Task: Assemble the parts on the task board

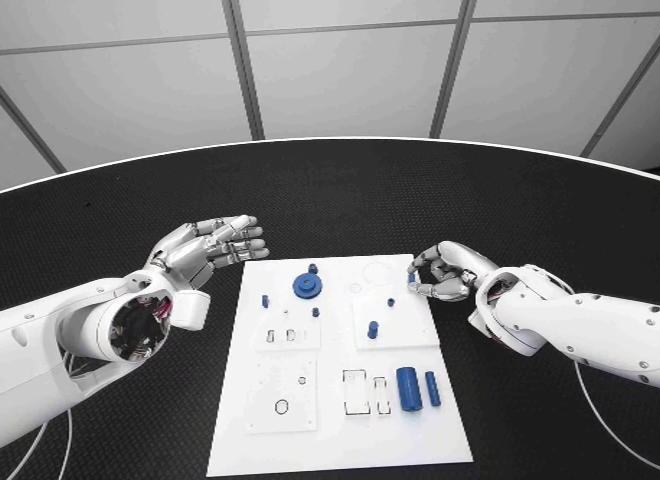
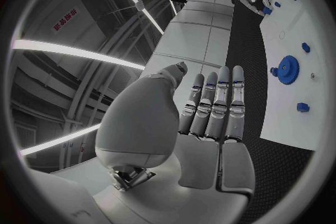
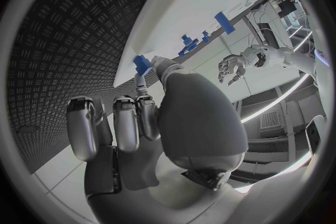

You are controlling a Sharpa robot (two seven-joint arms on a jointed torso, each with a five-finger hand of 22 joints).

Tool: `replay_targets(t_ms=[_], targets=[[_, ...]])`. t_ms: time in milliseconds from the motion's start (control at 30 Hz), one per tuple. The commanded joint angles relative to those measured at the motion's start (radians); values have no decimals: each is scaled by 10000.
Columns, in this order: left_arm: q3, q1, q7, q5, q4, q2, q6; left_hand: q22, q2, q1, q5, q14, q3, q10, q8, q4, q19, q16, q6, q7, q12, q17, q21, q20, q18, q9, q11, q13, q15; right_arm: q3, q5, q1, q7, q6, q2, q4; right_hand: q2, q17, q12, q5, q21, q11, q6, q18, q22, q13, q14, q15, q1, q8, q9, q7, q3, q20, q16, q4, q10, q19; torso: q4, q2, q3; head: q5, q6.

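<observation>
The white task board [image 1: 345,420] lies in the middle of the table. On its far part sit a blue gear [image 1: 307,288] and a few small blue pegs [image 1: 372,328]. A thick blue cylinder [image 1: 410,382] and a thinner one [image 1: 433,388] lie near its right edge. My right hand [image 1: 446,272] is curled over the board's far right corner and pinches a small blue part [image 3: 142,63] between thumb and fingertip. My left hand [image 1: 212,248] hovers left of the board's far left corner, fingers straight and apart, holding nothing. The gear [image 2: 286,67] lies beyond its fingertips [image 2: 217,81].
The black table [image 1: 345,190] spreads all around the board, with a white curved rim at the back. The board's near half carries several outlined slots and recesses [image 1: 355,390]. A thin cable [image 1: 604,420] trails on the table below my right arm.
</observation>
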Motion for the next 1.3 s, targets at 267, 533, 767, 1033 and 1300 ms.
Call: replay_targets(t_ms=[267,533,767,1033,1300], targets=[[0,0,-25,0,-1,-13,10,-12,-21,-47,-37,-32,56,54,-63,15,44,-37,-16,242,-58,12,43,8,122,-15,18,5,9,0,0,0,-59,32,43,-47,81,2587,45,77,26,-46,135,-151,2635,2083,1047,-103,105,73,-20,-16,182,-60,13,-49,571,1058,8,-5,-10,-48,-5],[0,0,-31,0,7,-21,16,-12,-21,-47,-37,-32,56,54,-63,15,44,-37,-16,242,-58,12,43,8,122,-15,18,5,9,0,0,0,-123,27,75,-121,143,2609,67,95,26,-82,263,-151,2635,2108,1052,-136,239,119,-42,-50,459,-100,20,-197,596,1058,11,-7,-8,-21,-35],[0,0,-32,0,15,-32,17,-14,-21,-57,-38,-32,66,55,-66,18,43,-40,-17,247,-66,15,44,9,122,-17,20,5,9,0,0,0,-177,60,109,-165,189,2614,75,75,26,-115,387,-151,2635,2118,1053,-166,314,186,-42,-87,672,-127,22,-333,606,1058,14,0,1,-4,-79],[0,0,-34,0,23,-47,15,-14,-22,-60,-38,-32,69,55,-67,19,43,-41,-18,248,-68,16,45,9,122,-17,21,5,10,0,0,0,-227,111,148,-208,218,2624,93,-4,26,-138,467,-151,2635,2139,1056,-198,358,241,-39,-117,830,-153,25,-459,625,1058,12,-3,-1,2,-103],[0,0,-37,0,36,-57,13,-14,-22,-60,-38,-32,69,55,-67,19,43,-41,-18,248,-68,16,45,9,122,-17,21,5,10,0,0,0,-229,40,166,-209,259,2633,150,-77,26,-233,728,-151,2635,2201,1058,-314,248,439,24,-241,970,-244,28,-569,686,1058,12,-1,-6,-2,-92]])
